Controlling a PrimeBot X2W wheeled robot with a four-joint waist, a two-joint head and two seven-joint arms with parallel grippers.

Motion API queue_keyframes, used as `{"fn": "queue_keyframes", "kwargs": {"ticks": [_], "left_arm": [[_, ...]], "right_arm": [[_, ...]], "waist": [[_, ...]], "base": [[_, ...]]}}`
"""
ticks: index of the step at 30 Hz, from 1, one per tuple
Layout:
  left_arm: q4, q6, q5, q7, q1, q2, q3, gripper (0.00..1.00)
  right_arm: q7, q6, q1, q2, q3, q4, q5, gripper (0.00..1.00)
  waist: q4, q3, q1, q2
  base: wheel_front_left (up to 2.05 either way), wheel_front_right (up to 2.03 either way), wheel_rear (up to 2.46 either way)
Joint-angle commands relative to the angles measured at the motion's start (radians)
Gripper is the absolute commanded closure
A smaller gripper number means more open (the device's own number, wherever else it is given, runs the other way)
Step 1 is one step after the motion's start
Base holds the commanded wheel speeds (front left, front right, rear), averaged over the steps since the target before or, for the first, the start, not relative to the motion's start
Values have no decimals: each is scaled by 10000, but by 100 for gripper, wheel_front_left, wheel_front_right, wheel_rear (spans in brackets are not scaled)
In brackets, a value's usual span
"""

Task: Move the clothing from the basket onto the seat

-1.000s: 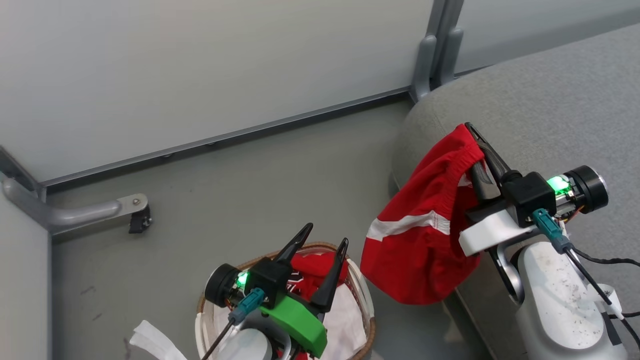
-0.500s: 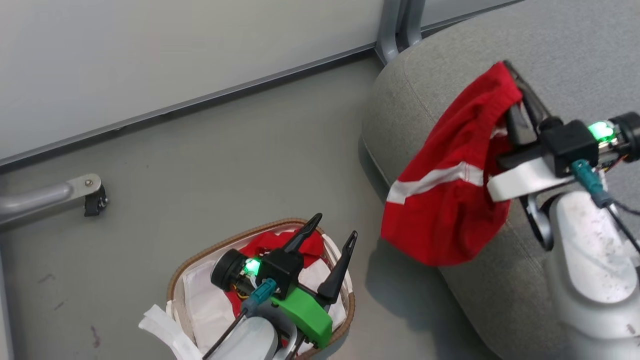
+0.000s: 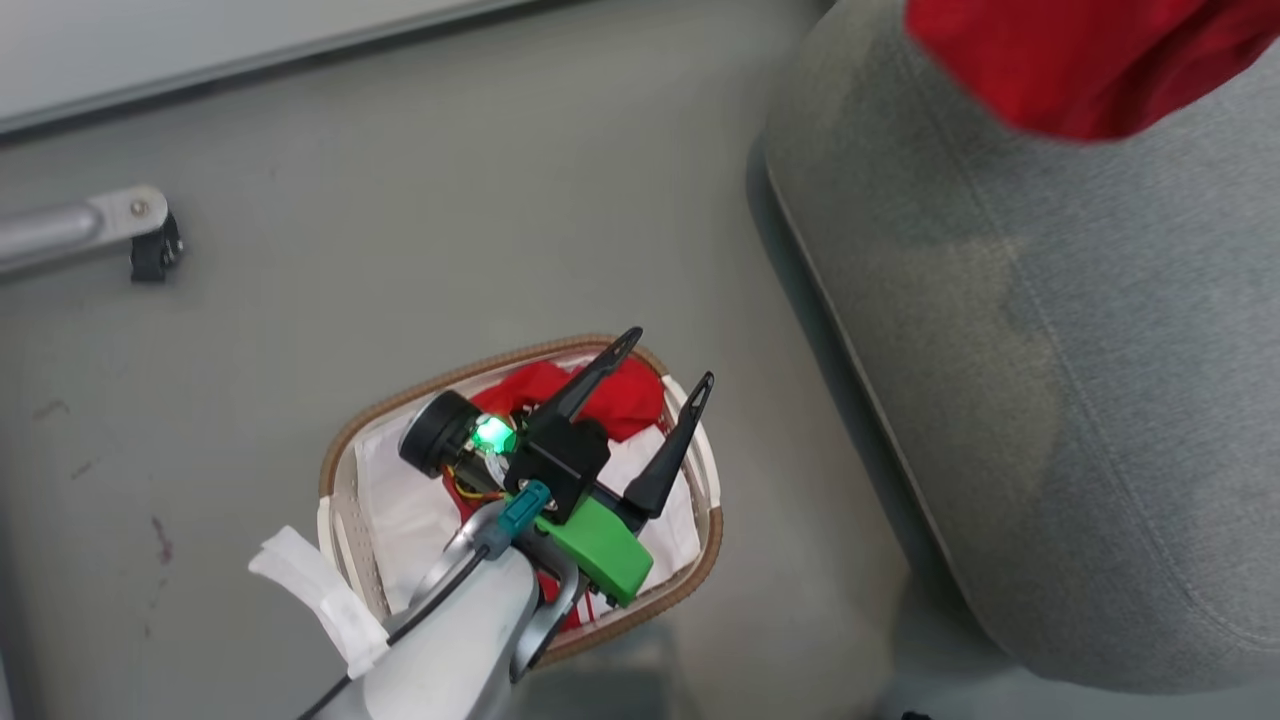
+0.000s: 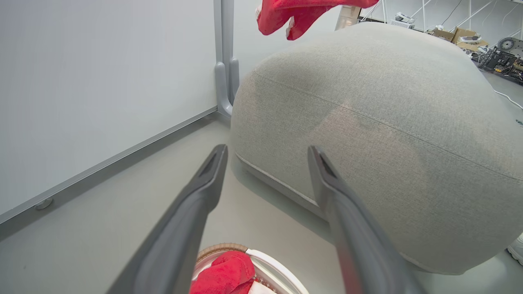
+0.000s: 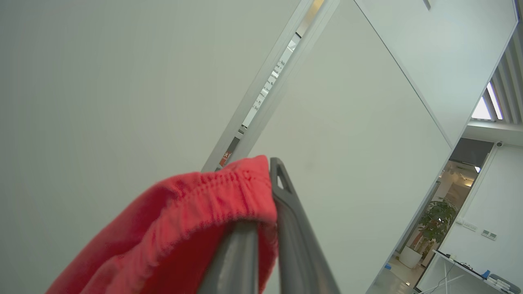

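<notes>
The white basket point(image 3: 338, 455) with a brown woven rim stands on the floor, holding a white liner and red clothing point(image 3: 530, 385). My left gripper point(image 3: 672, 357) hovers over it, open and holding nothing. In the left wrist view its fingers point(image 4: 212, 171) spread above the basket rim point(image 4: 222, 247) and the red clothing point(image 4: 226, 273). The grey seat point(image 3: 1050, 350) lies to the right. A red garment point(image 3: 1080, 60) hangs above the seat point(image 4: 367, 122). My right gripper point(image 5: 267, 192) is shut on that garment's gathered waistband point(image 5: 184, 228), held high against the wall.
A metal arm with a black foot point(image 3: 150, 250) sticks out over the grey floor point(image 3: 400, 200) at the left. A wall panel and a grey post point(image 4: 224, 81) stand behind the seat. A white strip point(image 3: 310, 590) hangs at my left wrist. A shoe point(image 4: 515, 249) shows past the seat.
The head camera has tilted down, shifting the whole picture. My right gripper has risen with the red garment, leaving just its lower part at the top edge. The left gripper stays open over the basket.
</notes>
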Motion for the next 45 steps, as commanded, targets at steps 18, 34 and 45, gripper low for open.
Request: {"fn": "queue_keyframes", "kwargs": {"ticks": [18,34,45], "left_arm": [[-128,-31,474,-5,-1083,595,28,0],[70,-29,299,-5,-629,575,214,0],[-19,-30,-31,-5,14,217,558,0]], "right_arm": [[-37,-14,1700,-28,-2813,2535,-481,100],[-37,-14,3808,1241,-2694,2123,-660,0],[-37,-14,5166,1212,-2189,1994,-337,0]], "waist": [[448,3077,-1,-1],[50,2285,-1,-1],[285,662,-1,-1]], "base": [[0,0,0],[0,0,0],[0,0,0]]}}
